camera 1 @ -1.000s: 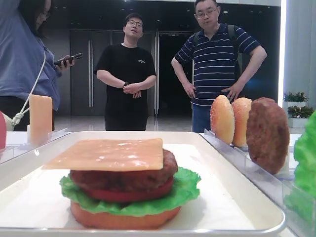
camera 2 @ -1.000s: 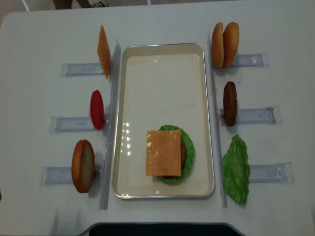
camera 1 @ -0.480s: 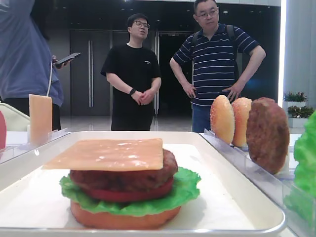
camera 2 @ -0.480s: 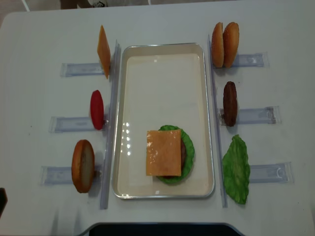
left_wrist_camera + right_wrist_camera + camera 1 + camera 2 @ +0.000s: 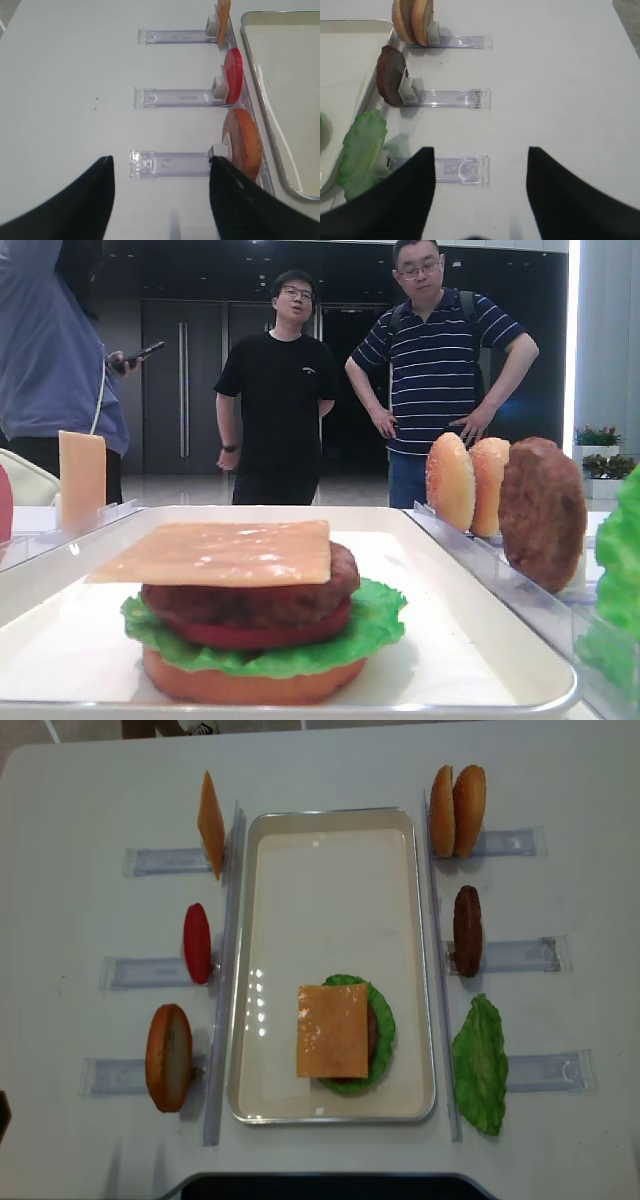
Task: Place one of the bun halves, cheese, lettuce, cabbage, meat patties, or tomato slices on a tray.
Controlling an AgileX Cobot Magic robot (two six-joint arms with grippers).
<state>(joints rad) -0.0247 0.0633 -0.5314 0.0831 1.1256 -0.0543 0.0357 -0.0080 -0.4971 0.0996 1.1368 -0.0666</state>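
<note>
Nothing moves on your tray point(image 5: 250, 970); cheese point(image 5: 333, 1030) stays atop the stack, both grippers point(image 5: 160, 200) point(image 5: 480, 195) spread, empty.

No legible text, label, brand or number on anything in view.

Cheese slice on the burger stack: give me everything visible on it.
The cheese is a thin, flat, pale orange square, smooth and slightly glossy with faint pale specks. It lies level on the meat patty as the top layer of the stack, corners overhanging, in the near part of the tray. No pincer touches it.
</note>
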